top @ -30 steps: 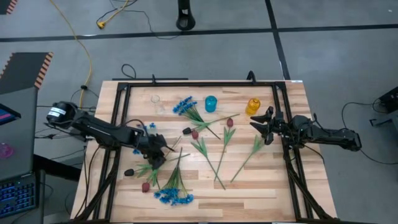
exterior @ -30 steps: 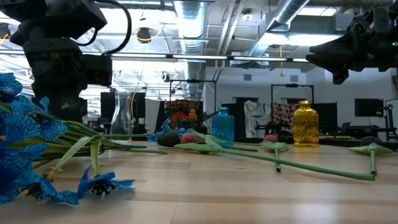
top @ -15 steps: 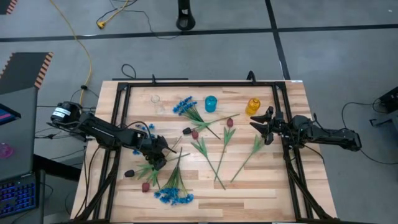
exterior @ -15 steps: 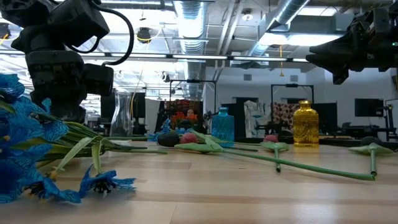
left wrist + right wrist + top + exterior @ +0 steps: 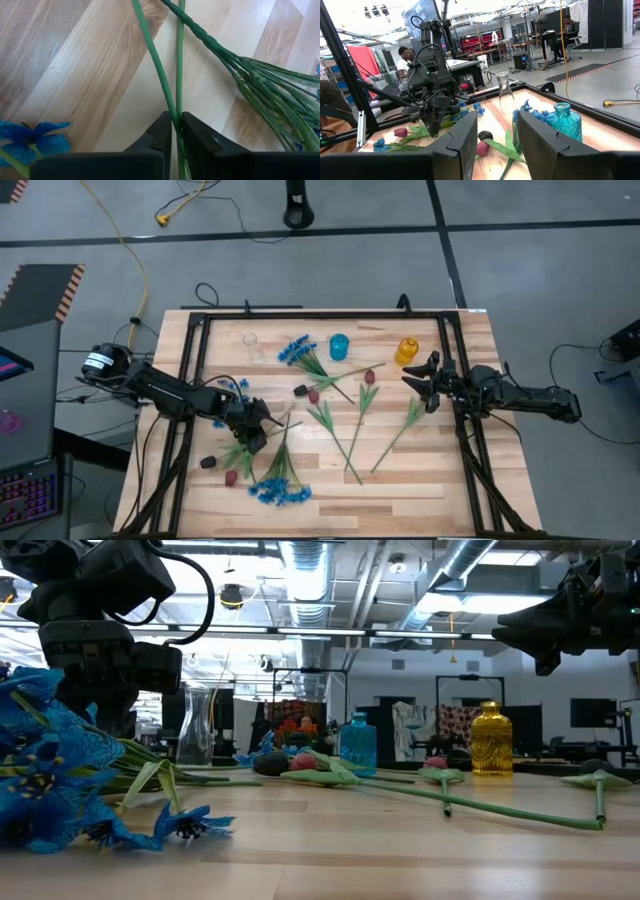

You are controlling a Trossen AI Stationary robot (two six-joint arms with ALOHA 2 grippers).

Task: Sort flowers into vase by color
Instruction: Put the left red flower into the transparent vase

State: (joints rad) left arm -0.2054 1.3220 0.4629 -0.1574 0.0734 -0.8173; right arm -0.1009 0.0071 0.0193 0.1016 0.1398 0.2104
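Presently the wooden table [image 5: 470, 480] keeps bare board along its near edge and right-hand side; the flowers [image 5: 340, 415] lie strewn across its middle, the vases standing along the far edge, teal vase [image 5: 340, 346] between clear vase [image 5: 251, 343] and amber vase [image 5: 407, 351]. The left gripper [image 5: 262, 427], low over the left half, has clamped shut on two thin green stems [image 5: 170, 90], having stood open a second ago, and the blue bunch [image 5: 278, 491] has shifted slightly; the right gripper [image 5: 425, 384] hangs near the amber vase, fingers parted, holding nothing.
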